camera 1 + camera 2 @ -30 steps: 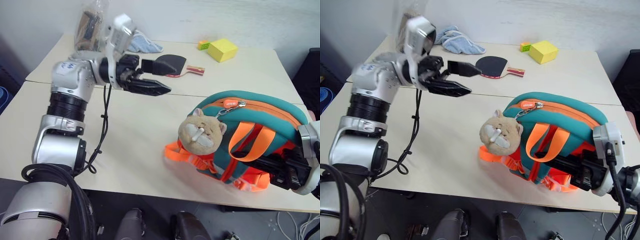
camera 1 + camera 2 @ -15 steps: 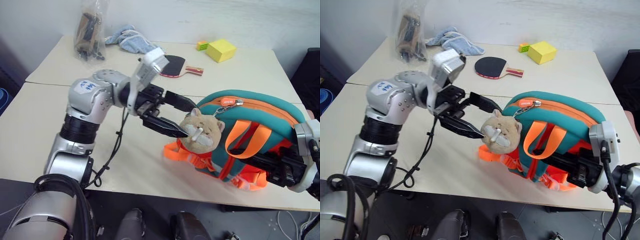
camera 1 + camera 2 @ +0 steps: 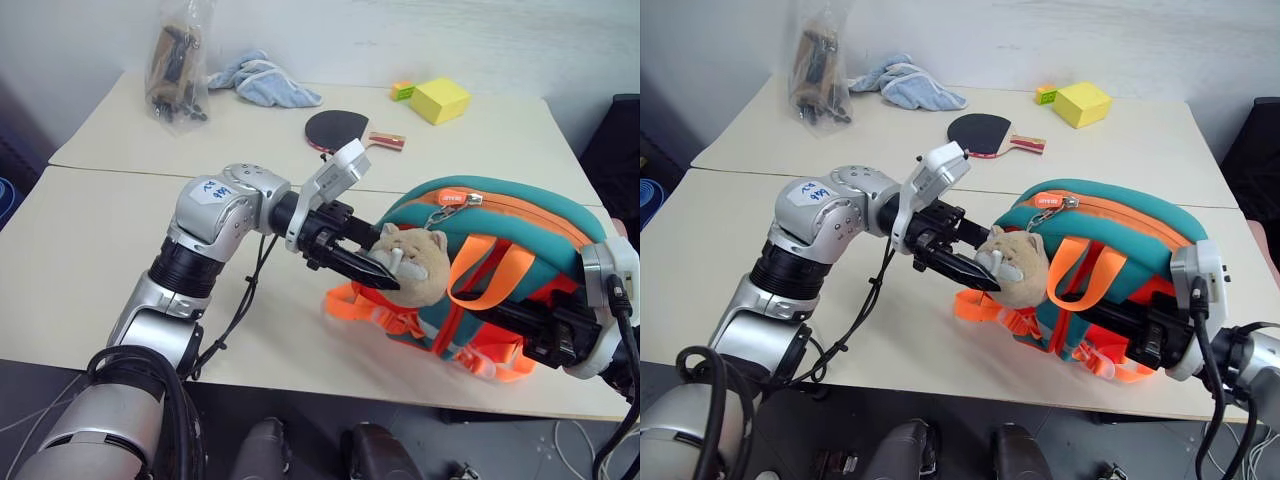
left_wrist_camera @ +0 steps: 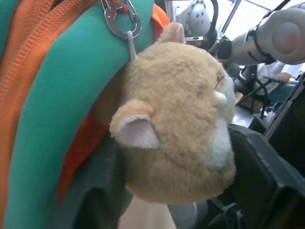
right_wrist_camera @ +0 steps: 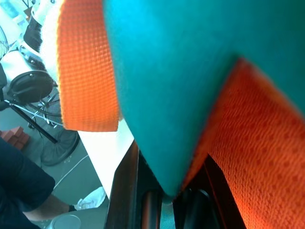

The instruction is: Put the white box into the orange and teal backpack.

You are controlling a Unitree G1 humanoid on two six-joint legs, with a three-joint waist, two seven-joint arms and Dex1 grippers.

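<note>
The orange and teal backpack lies at the table's near edge toward my right, zipper run closed along its teal top. Its plush head sits between my left gripper's fingers, which are closing on it. My right gripper is closed on the backpack's lower side. Open tabletop lies to my left; paddle, yellow block, cloth and bag sit far back.

Black fingers pinch the orange and teal backpack beside its orange strap.
</note>
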